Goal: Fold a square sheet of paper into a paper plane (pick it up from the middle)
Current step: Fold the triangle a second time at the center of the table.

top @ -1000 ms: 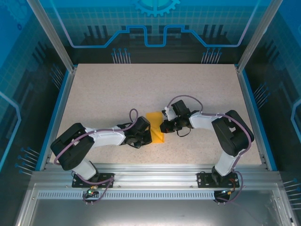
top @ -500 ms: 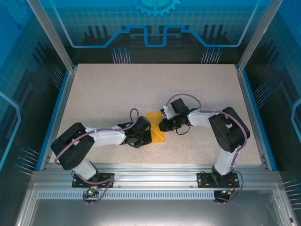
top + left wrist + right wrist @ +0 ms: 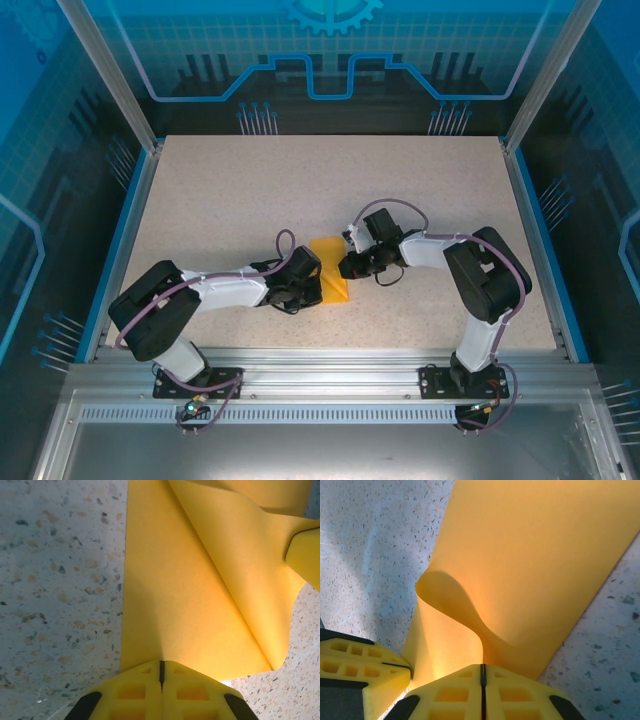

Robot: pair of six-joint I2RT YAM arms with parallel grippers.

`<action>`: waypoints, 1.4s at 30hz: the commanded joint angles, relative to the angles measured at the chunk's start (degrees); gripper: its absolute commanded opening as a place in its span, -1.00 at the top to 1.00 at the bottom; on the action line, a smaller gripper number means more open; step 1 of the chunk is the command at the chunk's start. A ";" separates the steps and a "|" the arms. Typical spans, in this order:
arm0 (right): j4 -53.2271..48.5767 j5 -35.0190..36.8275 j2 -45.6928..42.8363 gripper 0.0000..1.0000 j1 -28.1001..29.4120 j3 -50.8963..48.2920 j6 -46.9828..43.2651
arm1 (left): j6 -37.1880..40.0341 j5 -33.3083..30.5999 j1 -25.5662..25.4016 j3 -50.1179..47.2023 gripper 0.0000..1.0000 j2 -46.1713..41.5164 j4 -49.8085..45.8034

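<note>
Edges lost to us

From above, the left gripper (image 3: 317,284) and right gripper (image 3: 346,268) cover the left and right edges of the square sheet of paper (image 3: 331,264); up close we cannot tell whether the left one pinches or merely presses it.

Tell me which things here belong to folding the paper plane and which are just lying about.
Job:
- square sheet of paper, partly folded
- left gripper
- right gripper

Just surroundings:
- speckled table
- blue enclosure walls
</note>
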 commanded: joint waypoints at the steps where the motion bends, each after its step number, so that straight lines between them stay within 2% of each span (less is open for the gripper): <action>1: 0.33 0.50 0.68 0.85 -0.97 -0.68 0.67 | 0.94 -1.59 -0.33 0.72 0.97 0.32 -3.29; 9: 1.30 1.16 1.47 0.85 -0.86 -1.25 1.21 | 1.18 -1.58 -0.58 1.23 0.84 -2.36 -3.21; 22: 1.37 0.18 3.07 0.84 -0.78 -1.25 1.04 | 1.09 -3.52 0.31 3.72 0.32 -9.51 -3.65; 26: 1.08 0.22 2.99 0.83 -0.79 -1.21 0.95 | -0.81 -2.03 2.51 5.47 0.32 -7.57 -1.87; 31: 0.95 0.06 3.07 0.82 -0.78 -1.10 0.87 | -4.03 1.95 5.46 7.21 0.41 -2.83 3.22; 36: 1.16 -0.42 2.91 0.82 -0.78 -1.25 0.81 | -5.18 4.41 5.88 10.09 0.42 1.53 7.03; 42: 2.57 -2.93 2.40 0.81 -0.78 -1.25 1.51 | -6.31 4.25 5.95 12.28 0.42 5.51 6.03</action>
